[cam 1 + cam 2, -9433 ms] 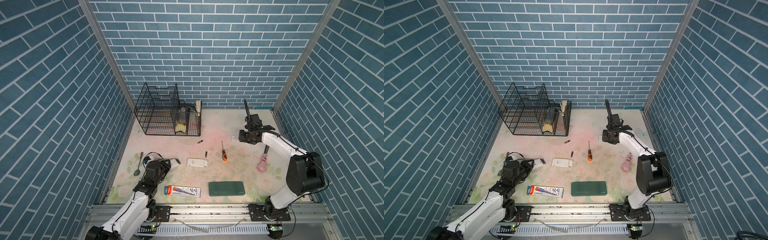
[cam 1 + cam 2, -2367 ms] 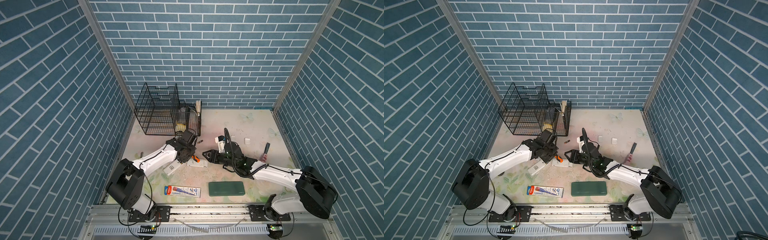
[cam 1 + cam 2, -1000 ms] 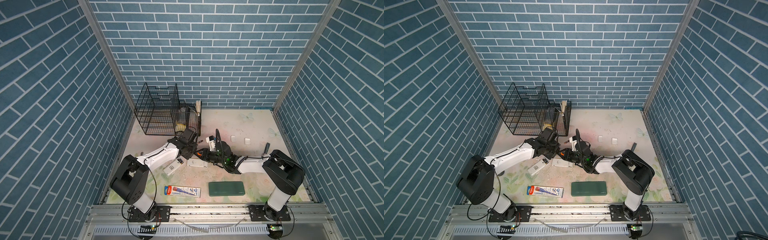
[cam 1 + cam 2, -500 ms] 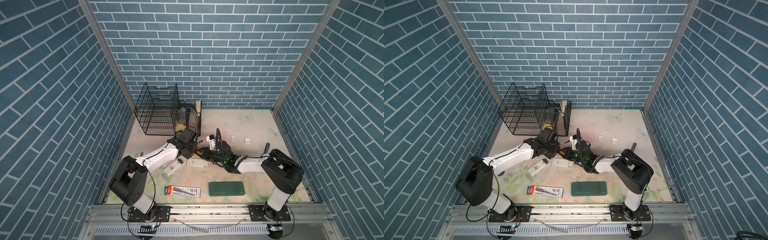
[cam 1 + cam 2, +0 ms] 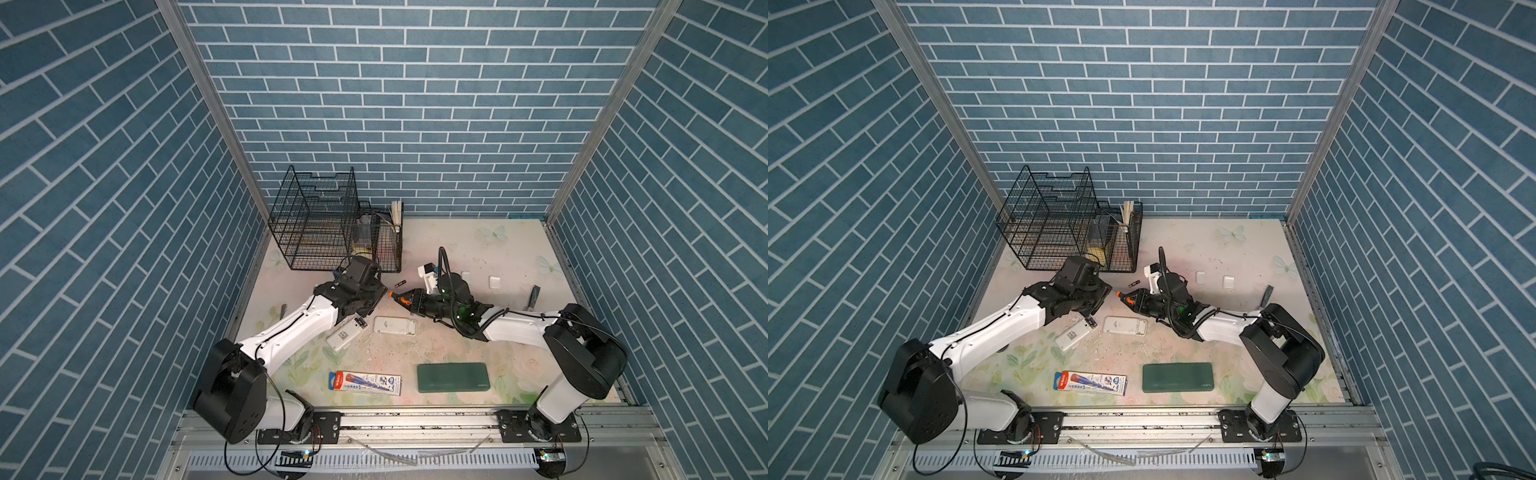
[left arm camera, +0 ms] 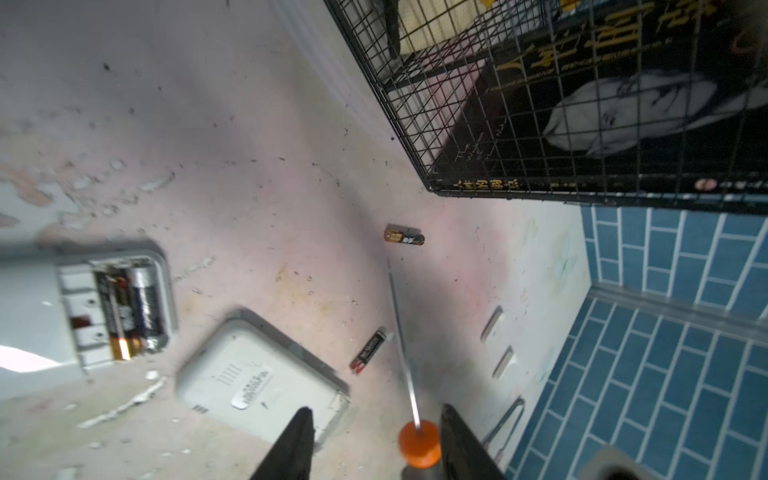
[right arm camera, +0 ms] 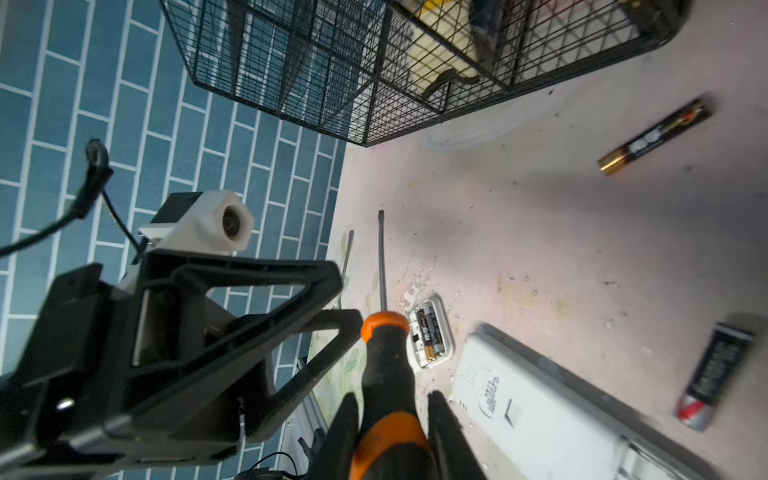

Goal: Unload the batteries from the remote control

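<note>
The left gripper (image 6: 374, 440) has just let go of the screwdriver (image 7: 388, 395), its jaws now standing apart around the orange end; the right gripper (image 7: 390, 436) is clamped on the handle. So the handover looks finished; two batteries (image 6: 129, 309) remain in the remote control (image 6: 83, 307) beside the left jaws, two more lie loose beyond them.

Hardly any text can be read. The dark book (image 6: 590, 124) in the wire basket (image 6: 415, 137) bears gold characters and thin white handwriting, both partly hidden by the mesh. Labels on the loose batteries (image 7: 654, 137) and the white remote (image 6: 257, 386) are blurred.
</note>
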### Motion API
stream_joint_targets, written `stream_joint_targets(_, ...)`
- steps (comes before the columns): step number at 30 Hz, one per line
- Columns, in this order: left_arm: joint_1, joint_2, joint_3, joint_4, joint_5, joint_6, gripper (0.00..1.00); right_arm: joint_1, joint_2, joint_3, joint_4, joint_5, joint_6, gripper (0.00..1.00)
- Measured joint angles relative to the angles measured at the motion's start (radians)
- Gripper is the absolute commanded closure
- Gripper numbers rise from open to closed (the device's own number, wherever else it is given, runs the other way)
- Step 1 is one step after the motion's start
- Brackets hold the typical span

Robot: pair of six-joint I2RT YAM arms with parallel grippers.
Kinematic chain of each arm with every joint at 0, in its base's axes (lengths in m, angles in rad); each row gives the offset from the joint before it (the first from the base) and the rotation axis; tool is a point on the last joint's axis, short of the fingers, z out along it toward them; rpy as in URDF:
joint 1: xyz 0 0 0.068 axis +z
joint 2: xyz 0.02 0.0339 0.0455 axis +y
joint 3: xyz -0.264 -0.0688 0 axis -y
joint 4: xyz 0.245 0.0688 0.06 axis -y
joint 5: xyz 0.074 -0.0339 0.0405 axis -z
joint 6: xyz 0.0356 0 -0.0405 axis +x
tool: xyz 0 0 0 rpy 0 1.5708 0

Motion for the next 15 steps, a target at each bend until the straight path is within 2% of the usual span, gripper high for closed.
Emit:
stream_joint_targets(1, 0.008, -0.013, -0.014, -0.002, -0.002, 0.028, 0.34, -0.004, -0.017, 0.010, -0.048, -0.004, -0.017, 1.00)
stream_joint_targets(2, 0.013, -0.024, -0.024, -0.007, -0.008, 0.057, 0.20, -0.006, -0.037, 0.019, -0.095, -0.008, -0.033, 1.00)
stream_joint_targets(4, 0.026, -0.042, -0.035, -0.022, -0.017, 0.121, 0.07, -0.011, -0.071, 0.034, -0.174, -0.015, -0.059, 1.00)
stream_joint_targets(10, 0.062, -0.152, -0.048, -0.086, -0.037, 0.331, 0.01, -0.013, -0.165, 0.078, -0.402, -0.031, -0.112, 1.00)
stream_joint_targets(15, 0.077, -0.176, -0.048, -0.165, -0.018, 0.518, 0.00, -0.013, -0.229, 0.146, -0.600, -0.019, -0.158, 1.00)
